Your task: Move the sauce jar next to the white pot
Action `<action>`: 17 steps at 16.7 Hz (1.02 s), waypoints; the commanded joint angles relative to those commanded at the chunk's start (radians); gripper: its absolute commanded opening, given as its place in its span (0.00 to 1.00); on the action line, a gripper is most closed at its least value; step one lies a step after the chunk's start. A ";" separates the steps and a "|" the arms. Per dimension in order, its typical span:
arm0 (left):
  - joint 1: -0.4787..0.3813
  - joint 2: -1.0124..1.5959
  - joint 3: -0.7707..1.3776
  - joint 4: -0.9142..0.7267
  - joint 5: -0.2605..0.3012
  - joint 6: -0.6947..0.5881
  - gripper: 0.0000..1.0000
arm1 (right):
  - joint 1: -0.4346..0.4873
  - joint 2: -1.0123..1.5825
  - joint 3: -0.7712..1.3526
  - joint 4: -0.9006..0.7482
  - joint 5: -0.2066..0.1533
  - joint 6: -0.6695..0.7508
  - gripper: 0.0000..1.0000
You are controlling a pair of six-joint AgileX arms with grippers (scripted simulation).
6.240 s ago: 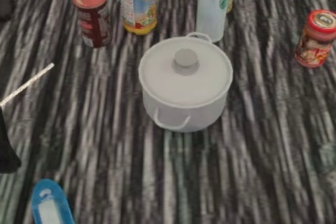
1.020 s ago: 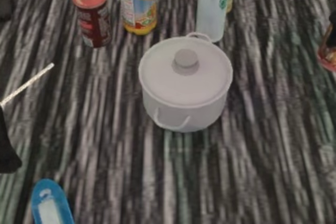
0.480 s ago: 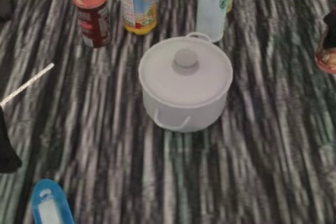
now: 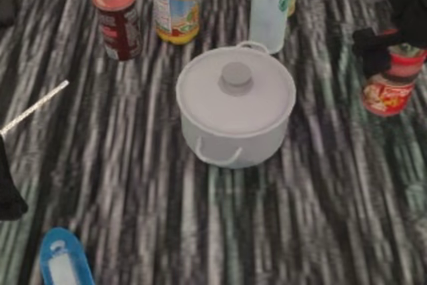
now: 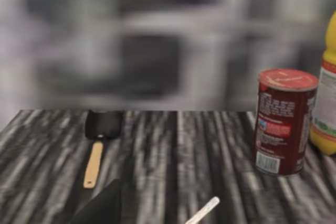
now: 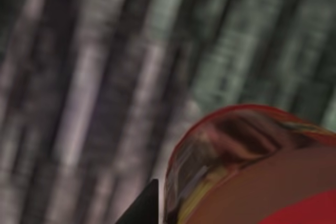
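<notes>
Near the table's right edge, the right end effector (image 4: 395, 48) seems clamped on the sauce jar (image 4: 389, 89); next, carry it beside the white pot (image 4: 235, 106).

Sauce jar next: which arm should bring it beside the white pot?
Right. The right gripper is already at the sauce jar, right of the white pot. The left arm sits parked at the table's left edge, far away.
</notes>
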 joint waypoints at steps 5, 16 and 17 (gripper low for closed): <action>0.000 0.000 0.000 0.000 0.000 0.000 1.00 | 0.105 -0.037 -0.117 0.106 0.095 0.334 0.00; 0.000 0.000 0.000 0.000 0.000 0.000 1.00 | 0.136 -0.031 -0.174 0.178 0.122 0.418 0.00; 0.000 0.000 0.000 0.000 0.000 0.000 1.00 | 0.137 -0.020 -0.188 0.205 0.122 0.417 0.00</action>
